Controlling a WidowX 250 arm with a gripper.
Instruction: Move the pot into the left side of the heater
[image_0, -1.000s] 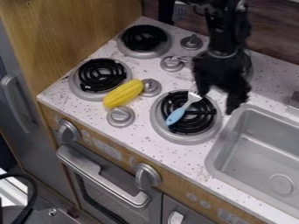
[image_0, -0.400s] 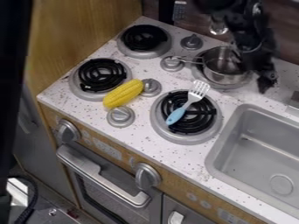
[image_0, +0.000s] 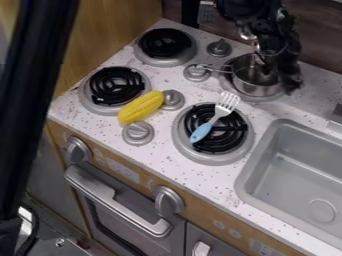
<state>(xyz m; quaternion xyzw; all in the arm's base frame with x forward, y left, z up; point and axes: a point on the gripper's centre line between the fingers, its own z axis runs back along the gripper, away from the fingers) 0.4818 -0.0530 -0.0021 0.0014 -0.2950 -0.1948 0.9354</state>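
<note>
The metal pot (image_0: 252, 85) is on the back right burner (image_0: 264, 98), just beside the jaws; whether these are spread or closed on its rim, I cannot tell. It seems most of the task is left: a firm grip, the lifting, then the carrying to the left burner (image_0: 115, 88), well apart from the jaws.

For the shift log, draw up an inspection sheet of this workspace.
Surface: white speckled counter.
Job's things: pot on the far right burner, handle pointing left; left burners at the far side from the sink.
Clutter: corn near the knobs; spatula across the near right burner.
Gripper: at the pot's right side.
Cables: dark strand, possibly a cable, lower left.
Surroundings: oven handle below the counter.
</note>
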